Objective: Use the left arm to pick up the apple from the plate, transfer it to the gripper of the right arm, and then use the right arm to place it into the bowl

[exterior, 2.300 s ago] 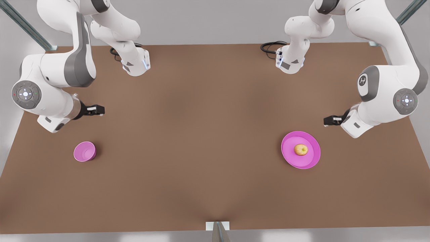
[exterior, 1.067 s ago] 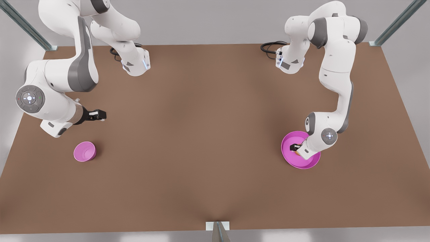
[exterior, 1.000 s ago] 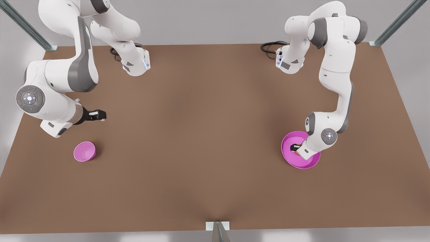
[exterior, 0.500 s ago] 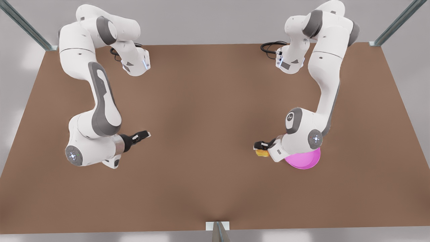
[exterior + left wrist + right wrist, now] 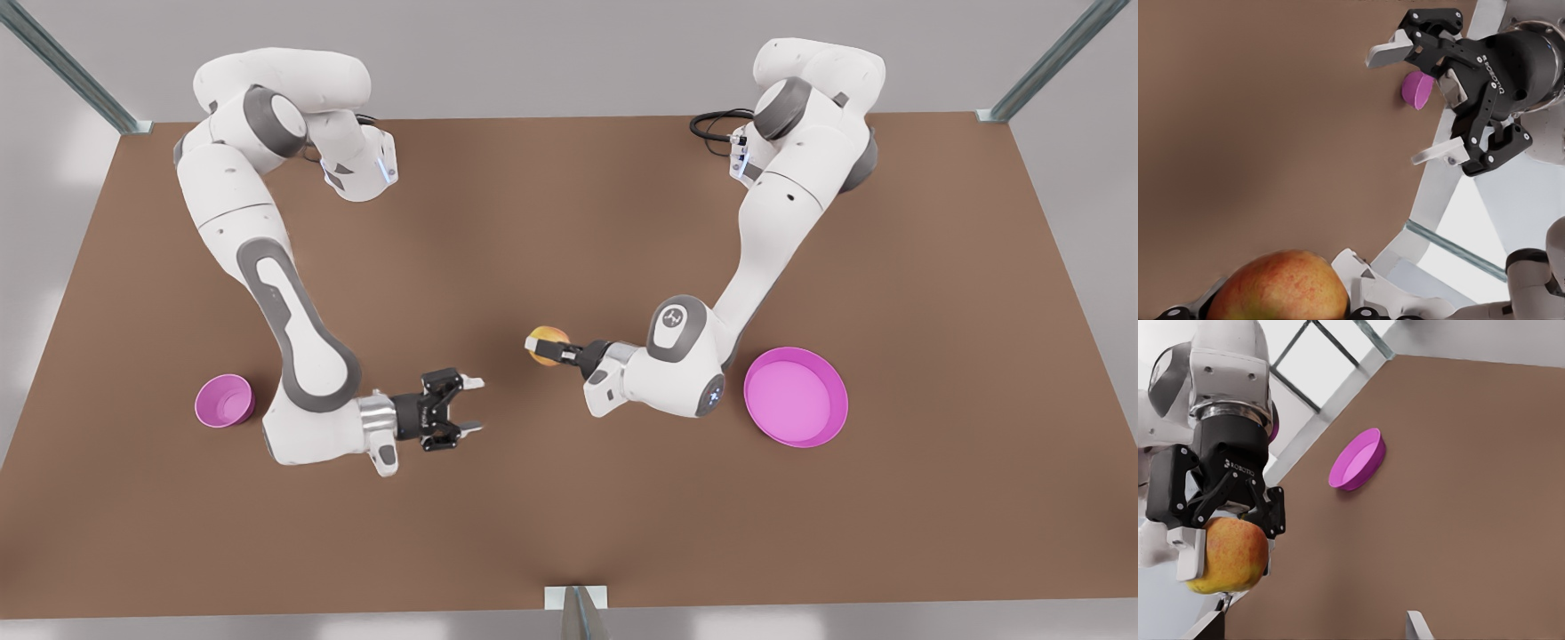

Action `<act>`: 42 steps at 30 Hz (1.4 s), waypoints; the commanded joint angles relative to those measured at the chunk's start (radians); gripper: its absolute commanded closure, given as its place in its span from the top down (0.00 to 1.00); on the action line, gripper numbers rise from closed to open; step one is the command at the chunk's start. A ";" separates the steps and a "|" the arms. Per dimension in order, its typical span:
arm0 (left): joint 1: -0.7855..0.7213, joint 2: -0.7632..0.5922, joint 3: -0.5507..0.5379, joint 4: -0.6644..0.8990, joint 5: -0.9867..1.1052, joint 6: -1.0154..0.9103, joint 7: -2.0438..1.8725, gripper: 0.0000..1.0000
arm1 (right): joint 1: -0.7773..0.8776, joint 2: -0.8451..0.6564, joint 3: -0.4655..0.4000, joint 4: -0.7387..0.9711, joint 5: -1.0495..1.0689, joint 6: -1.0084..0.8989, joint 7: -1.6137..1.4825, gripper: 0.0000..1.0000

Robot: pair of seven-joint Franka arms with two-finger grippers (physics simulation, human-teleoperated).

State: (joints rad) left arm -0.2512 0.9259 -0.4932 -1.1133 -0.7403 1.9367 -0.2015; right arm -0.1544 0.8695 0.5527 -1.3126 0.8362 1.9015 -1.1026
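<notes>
Brown table (image 5: 569,498) under grey walls; left pincer (image 5: 544,348) grips apple (image 5: 544,340).

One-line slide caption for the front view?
Left gripper holds the apple mid-table, facing the open right gripper; plate empty.

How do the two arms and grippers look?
White with grey joint panels. The left arm, front view's right, has a slim black gripper; the right arm, front view's left, a black gripper with white fingertips and a silver collar.
</notes>
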 commanded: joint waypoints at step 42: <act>-0.007 0.085 -0.005 0.116 -0.060 0.081 -0.147 0.72 | -0.001 0.100 0.139 -0.122 0.322 0.142 -1.370 1.00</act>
State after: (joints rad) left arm -0.2591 1.0126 -0.4979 -0.9974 -0.7923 2.0385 -0.3527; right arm -0.1571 0.9708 0.6912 -1.4340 1.1532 2.0266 -2.3310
